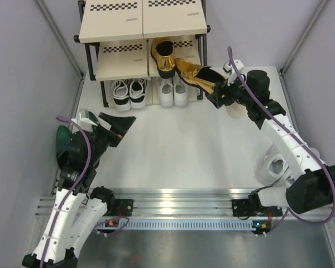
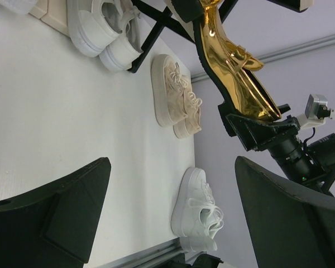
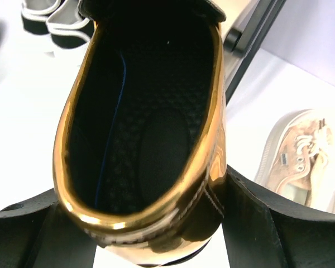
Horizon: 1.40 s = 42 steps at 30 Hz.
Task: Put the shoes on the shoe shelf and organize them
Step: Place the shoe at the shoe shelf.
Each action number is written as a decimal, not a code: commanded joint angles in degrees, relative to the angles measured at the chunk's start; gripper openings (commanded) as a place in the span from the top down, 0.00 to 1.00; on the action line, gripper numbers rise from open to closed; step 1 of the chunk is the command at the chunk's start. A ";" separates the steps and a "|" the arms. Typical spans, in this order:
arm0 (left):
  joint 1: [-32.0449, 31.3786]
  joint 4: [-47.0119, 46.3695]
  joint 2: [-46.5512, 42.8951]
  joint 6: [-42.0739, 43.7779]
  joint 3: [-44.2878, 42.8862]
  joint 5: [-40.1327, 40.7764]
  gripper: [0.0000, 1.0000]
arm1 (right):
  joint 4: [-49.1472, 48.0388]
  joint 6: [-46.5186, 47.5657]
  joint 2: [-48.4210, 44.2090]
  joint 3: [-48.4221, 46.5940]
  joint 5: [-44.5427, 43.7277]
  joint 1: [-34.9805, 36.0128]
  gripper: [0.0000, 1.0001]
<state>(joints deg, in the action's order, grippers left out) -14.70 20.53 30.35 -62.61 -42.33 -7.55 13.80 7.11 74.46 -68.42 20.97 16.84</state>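
My right gripper (image 1: 215,92) is shut on the heel of a shiny gold loafer (image 1: 194,74) and holds it tilted in the air at the shoe shelf's (image 1: 117,22) right front corner. The right wrist view looks into the loafer's (image 3: 151,128) opening, between my right gripper's (image 3: 151,226) jaws. The other gold loafer (image 1: 164,57) sits on the middle tier. Black-and-white sneakers (image 1: 129,92) and white lace-ups (image 1: 173,92) stand at the bottom. My left gripper (image 1: 115,126) is open and empty, also in its wrist view (image 2: 173,163). Dark green loafers (image 1: 63,143) lie to its left.
A beige sneaker (image 1: 234,109) lies partly under my right arm, and the pair shows in the left wrist view (image 2: 176,97). Chunky white sneakers (image 1: 273,166) sit at the right near the front rail (image 1: 173,209). Grey walls close in both sides.
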 commanded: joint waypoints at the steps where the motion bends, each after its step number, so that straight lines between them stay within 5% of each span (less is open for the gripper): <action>1: 0.28 -0.06 -1.43 0.21 -0.74 1.40 0.02 | -12.66 -1.22 0.60 -6.98 -2.69 1.44 1.00; 20: 0.28 -0.41 -1.34 -0.41 0.05 2.37 0.02 | -21.09 -3.33 10.70 -12.35 -20.70 6.62 1.00; 27: 0.28 -0.76 -0.90 -0.32 -0.04 2.37 0.02 | -21.62 -9.13 15.45 -14.90 -40.38 13.56 1.00; 32: 0.28 -0.76 -1.96 -0.67 1.01 2.63 0.02 | -24.53 -10.80 17.47 -14.54 -43.55 14.80 1.00; 42: 0.28 -0.32 -2.14 -0.50 0.93 2.81 0.02 | -18.13 -15.81 27.58 -28.23 -44.17 15.50 1.00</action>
<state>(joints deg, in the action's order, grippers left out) -14.70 21.28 28.62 -63.31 -41.12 -5.06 -3.03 -5.26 100.16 -89.19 -21.10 31.88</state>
